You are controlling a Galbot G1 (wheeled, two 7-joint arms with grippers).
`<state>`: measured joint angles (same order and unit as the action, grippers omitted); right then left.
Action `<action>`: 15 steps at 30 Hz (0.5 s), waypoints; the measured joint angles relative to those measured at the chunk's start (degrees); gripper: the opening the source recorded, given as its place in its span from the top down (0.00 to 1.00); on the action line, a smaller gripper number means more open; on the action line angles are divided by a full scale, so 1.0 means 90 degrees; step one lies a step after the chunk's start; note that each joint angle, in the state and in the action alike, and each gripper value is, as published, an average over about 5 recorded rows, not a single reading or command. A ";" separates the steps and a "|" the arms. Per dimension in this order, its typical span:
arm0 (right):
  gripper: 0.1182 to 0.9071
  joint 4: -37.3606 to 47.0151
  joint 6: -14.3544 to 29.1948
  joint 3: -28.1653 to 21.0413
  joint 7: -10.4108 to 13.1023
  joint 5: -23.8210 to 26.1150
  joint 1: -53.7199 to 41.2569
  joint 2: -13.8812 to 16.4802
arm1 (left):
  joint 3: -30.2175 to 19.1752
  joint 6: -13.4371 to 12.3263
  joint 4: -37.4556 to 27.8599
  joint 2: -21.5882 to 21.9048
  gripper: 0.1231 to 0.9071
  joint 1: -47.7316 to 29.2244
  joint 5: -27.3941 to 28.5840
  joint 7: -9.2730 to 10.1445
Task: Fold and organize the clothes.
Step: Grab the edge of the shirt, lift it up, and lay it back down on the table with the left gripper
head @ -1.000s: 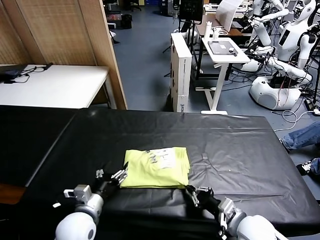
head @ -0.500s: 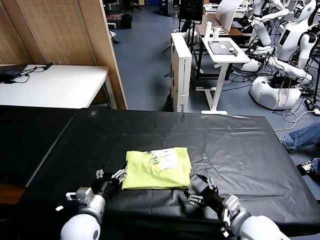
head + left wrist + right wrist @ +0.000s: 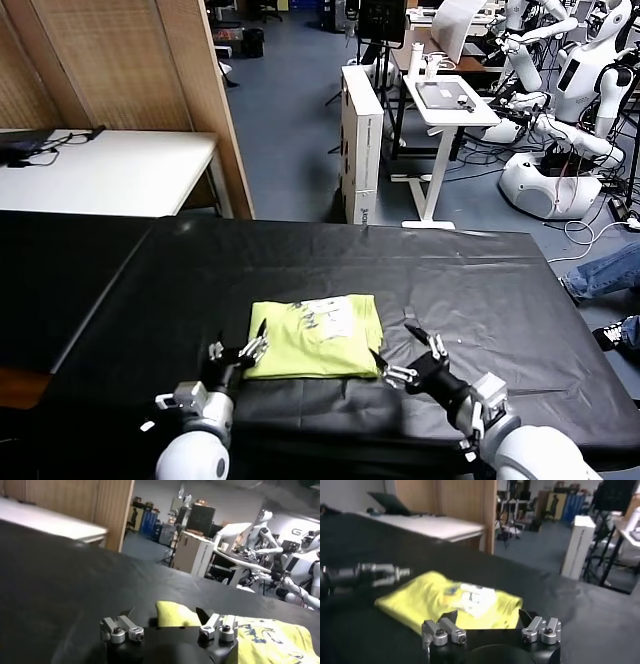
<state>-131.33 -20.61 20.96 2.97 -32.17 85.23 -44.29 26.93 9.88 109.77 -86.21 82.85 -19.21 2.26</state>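
T-shirt point(image 3: 315, 336) sits folded into a compact rectangle on the black worktop point(image 3: 480, 290), near-centre, closer to the near edge than the far one. Fold looks done; the step in hand reads as release and tidy/retreat.

Left pincer point(image 3: 240, 353): fingers apart, nothing held, tips by the near-left corner of the bundle, well above the cloth. Right pincer point(image 3: 408, 358): fingers apart, empty, just beside the near-right corner, with a gap to the fabric.

How to do it well, my read:
- Pull both arms back toward the near edge, level and straight, with fingers kept spread. Thin, soft fabric will snag on a fingertip and drag a layer open.
- Left side is no risk: the tip is so far above the cloth that a sideways move would clear the top ply. Just retract.
- If squaring up is needed, nudge from the flat edges, not the corners.

Orientation: long axis runs left-right across the worktop, short axis near-far. Edges roughly parallel to the worktop's near edge, slightly skewed. White label patch point(image 3: 328, 314) faces up, on the far-right part of the top face. Right edge looks thicker and rounded, likely a fold line; the left corner lies flatter.
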 joint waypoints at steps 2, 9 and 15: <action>0.00 -0.0021 -0.0001 0.0039 0.0000 -0.0006 0.0015 -0.0007 | -0.0013 0.0004 -0.0044 -0.0017 0.00 -0.0004 -0.0033 -0.0004; 0.00 -0.0029 -0.0006 0.0095 0.0000 -0.0009 0.0016 -0.0018 | -0.0077 -0.0002 -0.0106 -0.0072 0.00 0.0001 -0.0081 -0.0044; 0.00 -0.0048 -0.0007 0.0116 0.0000 0.0004 0.0035 -0.0025 | -0.0082 0.0011 -0.0145 -0.0081 0.10 -0.0012 -0.0193 -0.0096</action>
<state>-131.76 -20.67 22.01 2.97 -32.14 85.55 -44.52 26.19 9.97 108.47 -86.94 82.74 -20.95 1.39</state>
